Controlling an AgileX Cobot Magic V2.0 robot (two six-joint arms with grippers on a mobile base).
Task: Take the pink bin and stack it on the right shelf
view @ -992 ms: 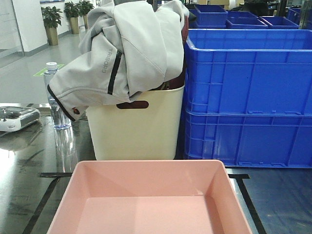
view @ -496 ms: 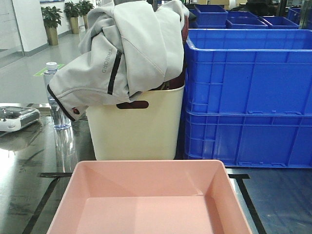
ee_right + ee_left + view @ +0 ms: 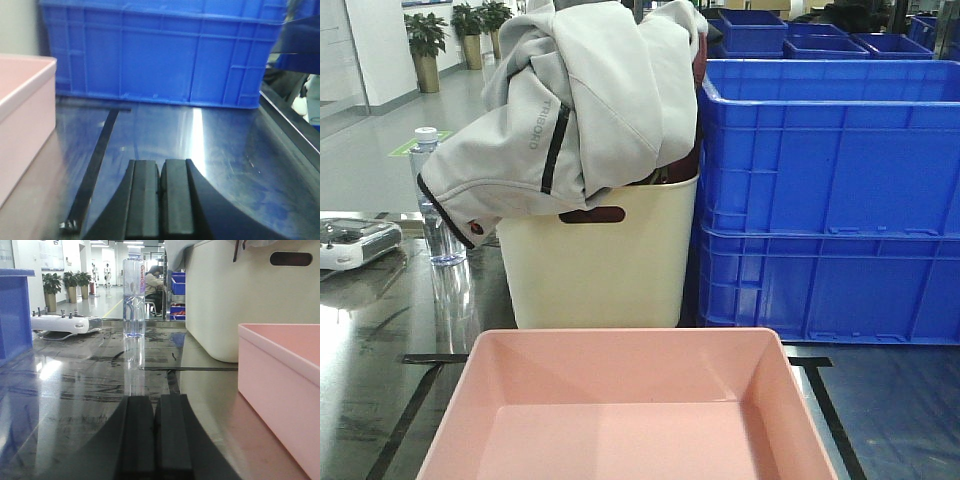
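Observation:
The pink bin [image 3: 625, 410] sits empty on the dark glossy shelf top [image 3: 380, 340], at the bottom centre of the front view, between black tape lines. Its left wall shows in the left wrist view [image 3: 280, 385] and its right wall in the right wrist view [image 3: 22, 115]. My left gripper [image 3: 156, 402] is shut and empty, low over the shelf, left of the bin. My right gripper [image 3: 161, 165] is shut and empty, low over the shelf [image 3: 210, 145], right of the bin. Neither touches the bin.
A cream bin [image 3: 600, 260] with a grey jacket [image 3: 580, 100] stands behind the pink bin. Stacked blue crates [image 3: 830, 200] stand at the back right. A water bottle [image 3: 432, 200] and a white controller [image 3: 355, 240] are at the left. A black tape line [image 3: 97, 155] runs beside the right gripper.

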